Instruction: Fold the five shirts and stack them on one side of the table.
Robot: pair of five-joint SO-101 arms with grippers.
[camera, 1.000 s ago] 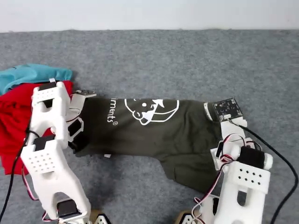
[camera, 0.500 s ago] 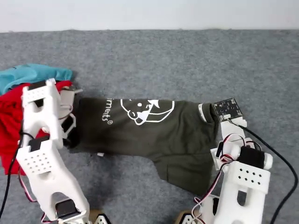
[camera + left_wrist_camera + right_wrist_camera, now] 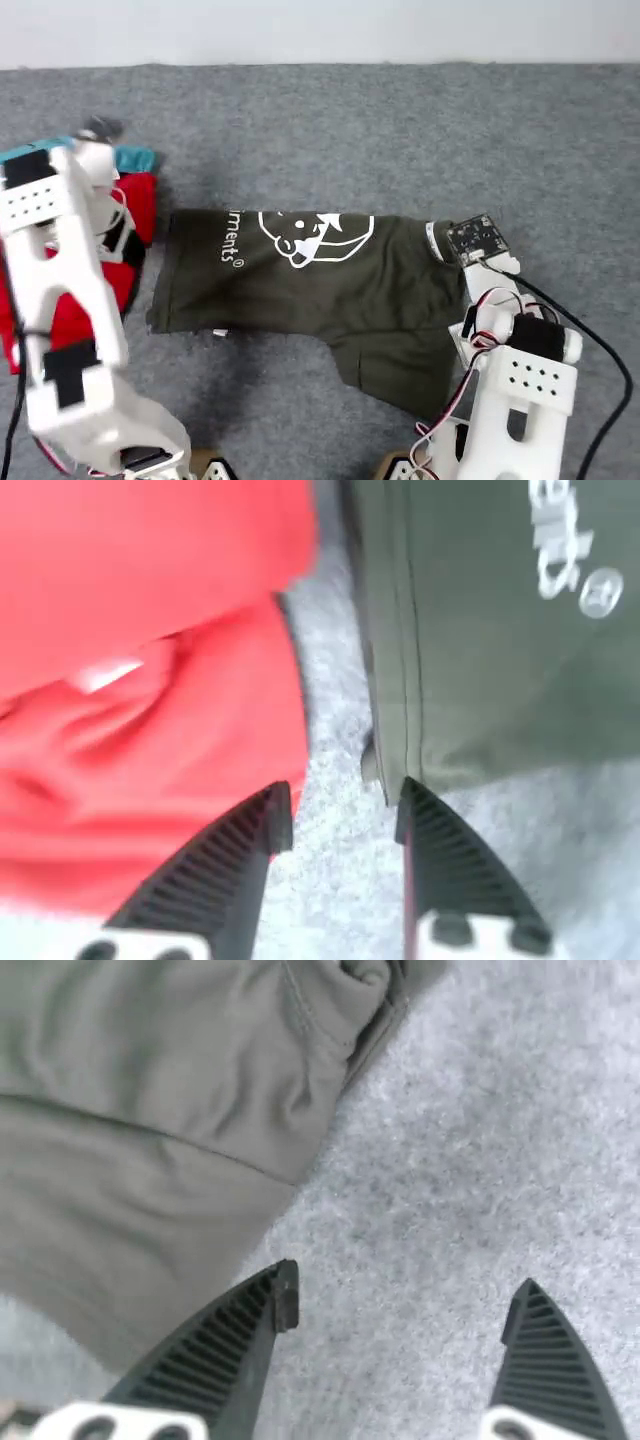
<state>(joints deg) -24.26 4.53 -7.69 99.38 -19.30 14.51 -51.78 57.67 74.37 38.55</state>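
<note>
Nearest, on the right: right claw spread wide, gripping nothing, over bare grey table just beside the rumpled edge of the green shirt. On the left: left claw partly open, likewise empty, above the strip of table between the green shirt's hem and the red shirt. Across the middle: green shirt lying flat, white print up. Farther left: red shirt in a heap, with a teal shirt touching its far edge.
</note>
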